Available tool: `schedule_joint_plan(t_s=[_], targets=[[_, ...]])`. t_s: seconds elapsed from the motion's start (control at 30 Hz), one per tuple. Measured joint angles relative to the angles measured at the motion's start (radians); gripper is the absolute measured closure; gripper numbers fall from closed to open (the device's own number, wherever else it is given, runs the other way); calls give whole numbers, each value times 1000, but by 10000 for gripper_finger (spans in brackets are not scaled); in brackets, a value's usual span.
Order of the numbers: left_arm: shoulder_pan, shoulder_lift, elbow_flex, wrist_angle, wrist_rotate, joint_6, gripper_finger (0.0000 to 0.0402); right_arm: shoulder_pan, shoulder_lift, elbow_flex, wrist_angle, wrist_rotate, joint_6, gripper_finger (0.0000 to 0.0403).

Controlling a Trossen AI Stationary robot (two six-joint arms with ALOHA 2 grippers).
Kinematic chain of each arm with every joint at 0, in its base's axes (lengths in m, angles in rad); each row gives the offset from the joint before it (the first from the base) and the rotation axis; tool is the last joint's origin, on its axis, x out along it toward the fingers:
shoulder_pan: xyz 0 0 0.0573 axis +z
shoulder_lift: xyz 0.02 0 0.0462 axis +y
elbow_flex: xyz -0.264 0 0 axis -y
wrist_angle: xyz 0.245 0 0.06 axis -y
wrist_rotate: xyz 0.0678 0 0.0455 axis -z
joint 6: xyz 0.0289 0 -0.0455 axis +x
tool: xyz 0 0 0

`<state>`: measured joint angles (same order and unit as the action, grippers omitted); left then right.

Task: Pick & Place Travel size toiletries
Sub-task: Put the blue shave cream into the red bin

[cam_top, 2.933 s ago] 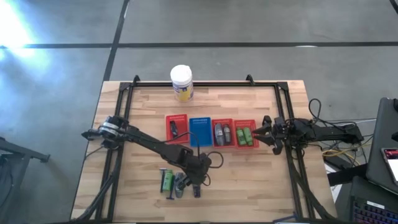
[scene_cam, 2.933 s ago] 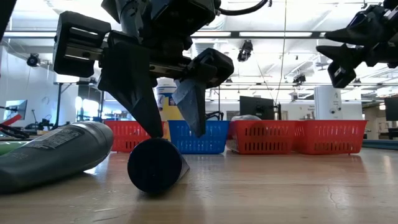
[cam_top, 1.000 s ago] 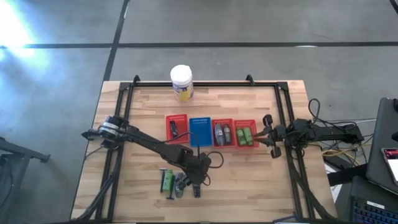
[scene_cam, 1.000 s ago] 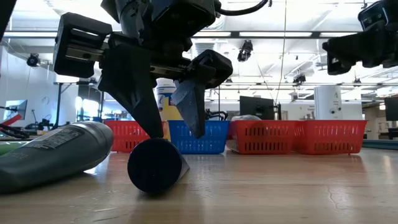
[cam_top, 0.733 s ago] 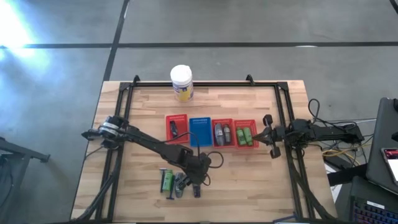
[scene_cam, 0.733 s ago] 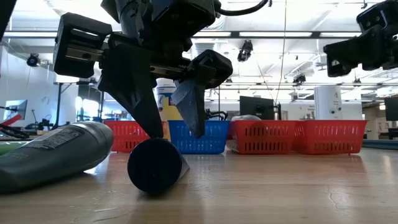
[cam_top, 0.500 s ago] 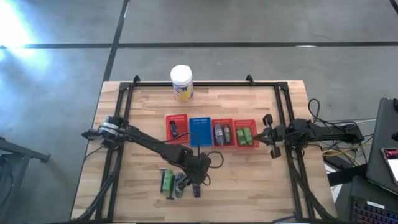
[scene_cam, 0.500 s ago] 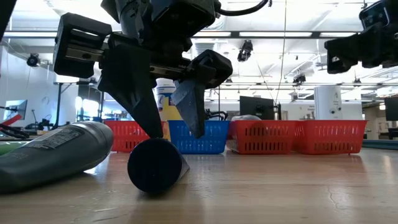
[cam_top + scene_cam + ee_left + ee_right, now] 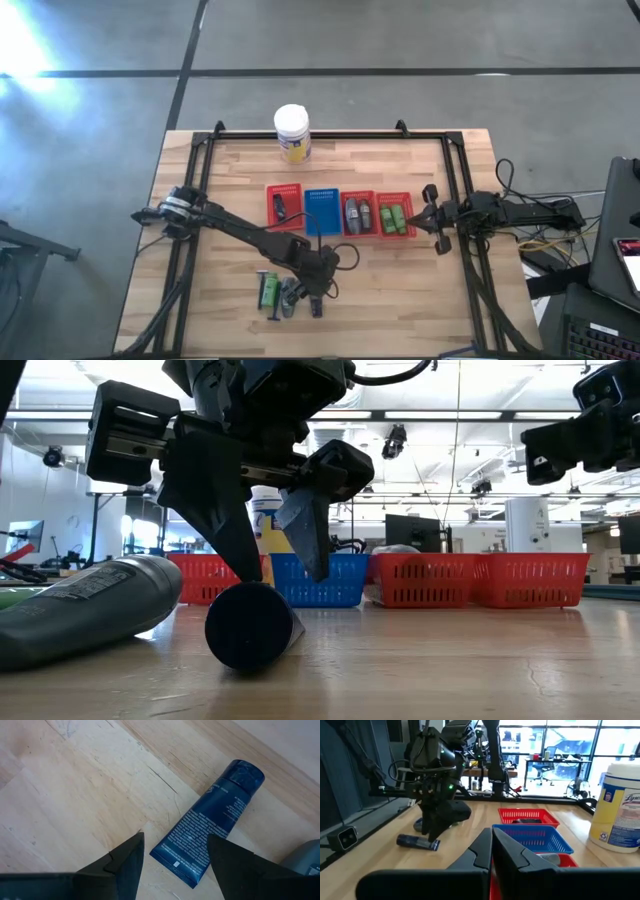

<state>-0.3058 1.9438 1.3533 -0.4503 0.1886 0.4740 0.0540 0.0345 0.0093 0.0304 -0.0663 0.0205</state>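
A dark blue tube (image 9: 210,822) lies flat on the wood near the table's near edge, its round cap facing the low view (image 9: 250,625). My left gripper (image 9: 175,845) hangs over its flat crimped end, open, one finger on either side and clear of it. Beside it lie a grey tube (image 9: 290,298) and a green tube (image 9: 268,290). More small toiletries lie in the baskets: a black one (image 9: 281,208), grey ones (image 9: 358,214) and green ones (image 9: 395,217). My right gripper (image 9: 491,842) is shut and held above the table's right side (image 9: 432,217).
Four mesh baskets stand in a row mid-table: red (image 9: 283,190), blue (image 9: 322,210), red (image 9: 359,195) and red (image 9: 396,198). A large white jar (image 9: 292,133) stands at the far edge. A black frame rail (image 9: 465,270) runs along the table's right side. Bare wood lies right of the tubes.
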Motion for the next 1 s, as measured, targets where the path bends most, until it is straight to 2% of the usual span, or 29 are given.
schedule_joint_plan(t_s=[0.63, 0.83, 1.0], targets=[[0, 0, 0, -4, 4, 3, 181, 0, 0, 0, 0, 17, -22, 394], [-15, 0, 0, -13, 46, 76, 180, 0, 0, 0, 0, 17, -20, 394], [-34, 0, 2, -11, 86, 129, 164, 0, 0, 0, 0, 17, -20, 394]])
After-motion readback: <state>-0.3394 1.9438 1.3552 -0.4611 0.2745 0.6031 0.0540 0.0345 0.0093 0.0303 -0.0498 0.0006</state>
